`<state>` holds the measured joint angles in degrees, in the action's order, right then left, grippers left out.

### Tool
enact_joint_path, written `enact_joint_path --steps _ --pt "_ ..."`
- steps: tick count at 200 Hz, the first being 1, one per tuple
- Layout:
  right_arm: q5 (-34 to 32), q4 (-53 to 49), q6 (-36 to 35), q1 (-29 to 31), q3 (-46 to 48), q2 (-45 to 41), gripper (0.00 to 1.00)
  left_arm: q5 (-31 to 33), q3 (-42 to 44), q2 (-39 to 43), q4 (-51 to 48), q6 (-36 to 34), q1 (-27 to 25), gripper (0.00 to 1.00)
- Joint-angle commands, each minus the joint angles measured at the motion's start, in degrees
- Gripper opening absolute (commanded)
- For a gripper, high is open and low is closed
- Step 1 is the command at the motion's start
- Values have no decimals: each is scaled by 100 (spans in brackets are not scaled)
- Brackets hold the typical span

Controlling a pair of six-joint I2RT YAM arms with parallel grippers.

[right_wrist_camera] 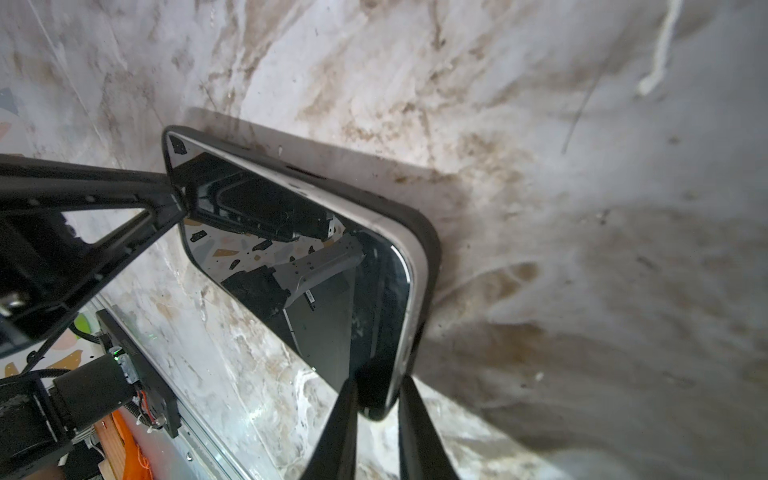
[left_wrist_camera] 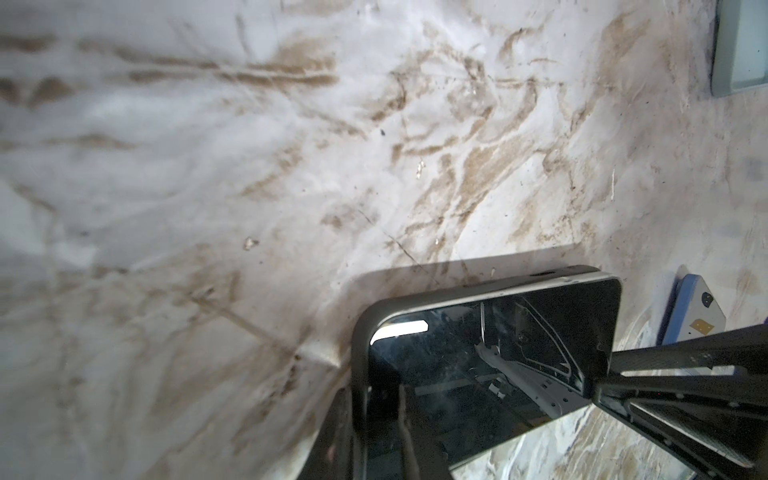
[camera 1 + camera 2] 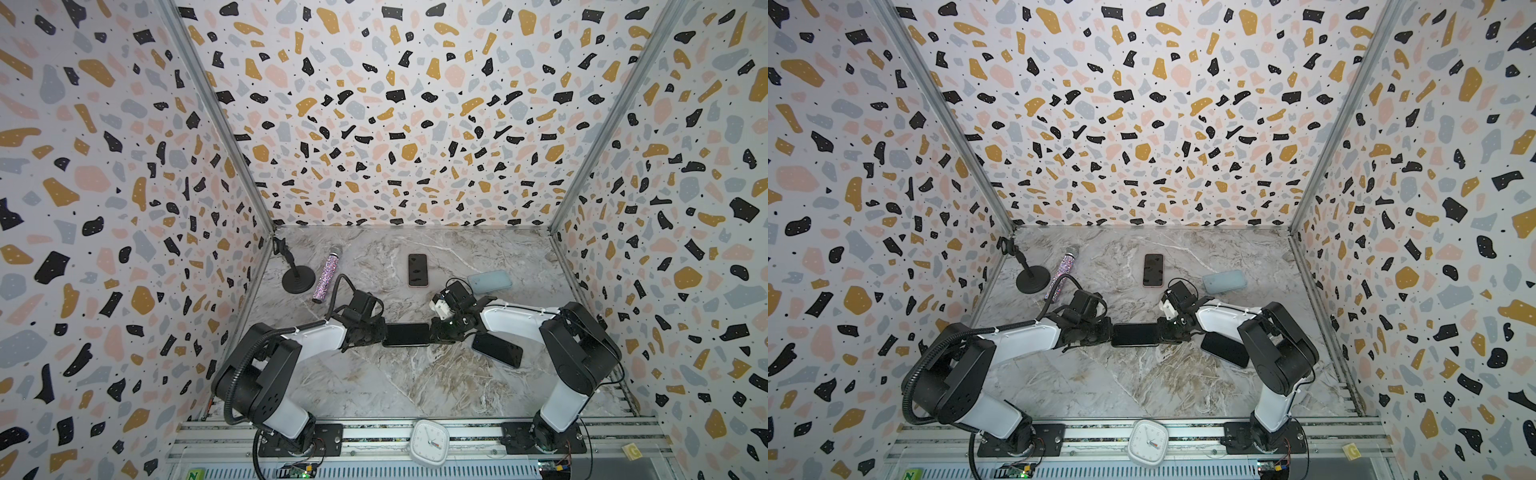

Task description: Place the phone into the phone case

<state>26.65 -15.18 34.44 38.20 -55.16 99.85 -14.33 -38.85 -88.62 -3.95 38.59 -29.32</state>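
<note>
Phone [image 3: 406, 334] over desk [image 3: 415, 386] centre, partly seated in black case [image 2: 359, 345]. Left end effector [image 3: 383, 336] and right end effector [image 3: 433, 332] each pinch one end. I'd squeeze corners in evenly, keeping it level.

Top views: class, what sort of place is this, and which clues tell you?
Probably a robot test booth, not a home: terrazzo-print panels wall in a marble-look tabletop, and the left arm and right arm are bolted to a metal rail at its front.
</note>
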Motion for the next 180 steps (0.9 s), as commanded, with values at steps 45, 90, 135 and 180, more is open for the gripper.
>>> enact_joint_path --steps 45,90,135,180 --pt "307 423 80 562 -340 342 15 -149 224 -65 188 192 -335 18" --pt "365 577 159 710 -320 507 13 -149 246 -57 279 278 -458 17" --pt "282 498 145 776 -347 454 13 -111 247 -9 257 271 -496 17" --pt "-382 -138 -170 377 -288 -283 28 231 115 252 -268 -52 -285 24"
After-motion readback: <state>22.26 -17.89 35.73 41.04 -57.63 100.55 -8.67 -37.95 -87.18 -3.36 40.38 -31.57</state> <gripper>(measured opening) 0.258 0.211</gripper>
